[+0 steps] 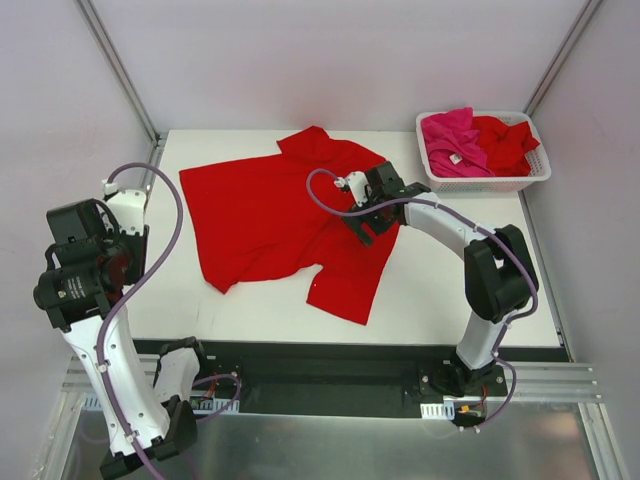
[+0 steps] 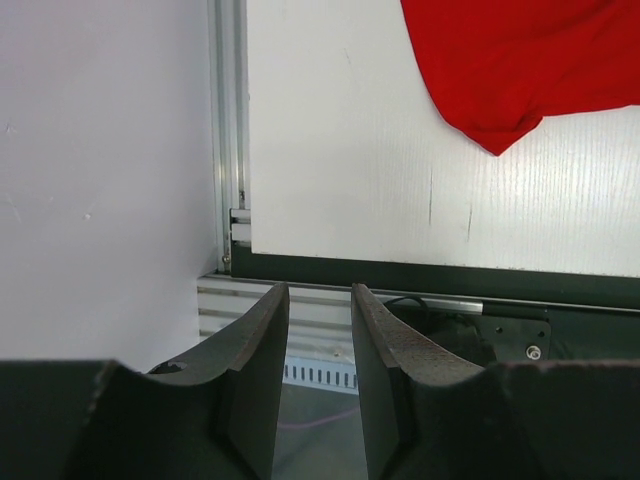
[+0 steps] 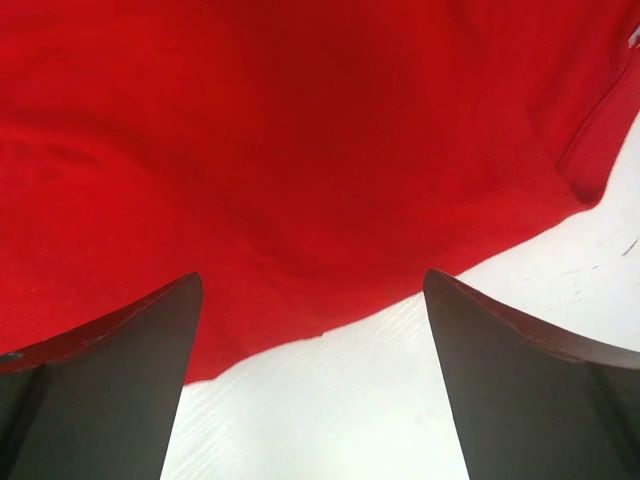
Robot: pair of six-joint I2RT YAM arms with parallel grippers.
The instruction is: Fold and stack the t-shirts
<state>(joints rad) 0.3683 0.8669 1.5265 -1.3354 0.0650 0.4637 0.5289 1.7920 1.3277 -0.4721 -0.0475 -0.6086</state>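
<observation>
One red t-shirt [image 1: 270,215] lies spread out, partly crumpled, on the white table [image 1: 440,290]. My right gripper [image 1: 360,225] hovers over the shirt's right side. Its jaws stand wide open, with nothing between them. In the right wrist view the gripper [image 3: 312,280] straddles the edge of the red cloth [image 3: 300,130] where it meets the table [image 3: 350,400]. My left gripper [image 2: 318,295] is drawn back at the table's near left corner, its jaws narrowly apart and empty. A corner of the red t-shirt [image 2: 510,70] shows ahead of it.
A white slotted basket [image 1: 530,175] stands at the back right. It holds a magenta-pink t-shirt [image 1: 452,140] with a small white label and a red t-shirt [image 1: 508,140]. White walls and metal posts enclose the table. A metal rail [image 2: 320,300] runs along the near edge.
</observation>
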